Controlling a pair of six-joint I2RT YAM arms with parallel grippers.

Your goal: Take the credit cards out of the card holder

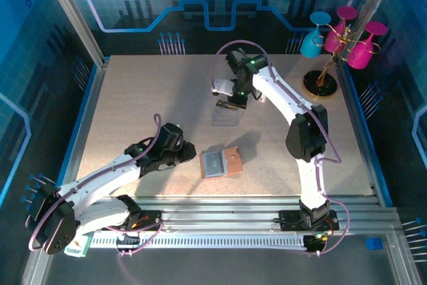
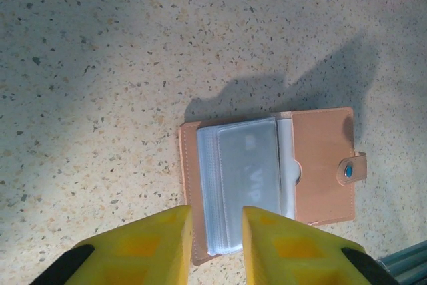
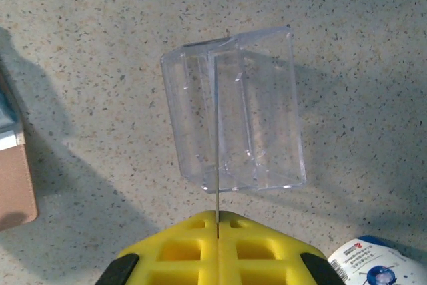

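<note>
From above, your left fingers (image 1: 189,156) sit just left of the open holder (image 1: 230,162) near the counter's (image 1: 133,98) front edge. That arm is plainly the nearer one, since the right fingers (image 1: 232,103) hang well back over the clear box (image 1: 225,117). At the left wrist, the left fingers (image 2: 175,241) stand a little apart with nothing between them. The holder (image 2: 323,178) lies flat straight ahead, its near edge showing in the gap. The grey card (image 2: 248,168) in the sleeves runs lengthwise away from you, in line with that gap, so I'd judge you reach straight forward, not sideways. At the right wrist, the right fingers (image 3: 217,235) are pressed together on what looks like a thin card (image 3: 217,165), seen edge-on and held above the box (image 3: 267,118).
</note>
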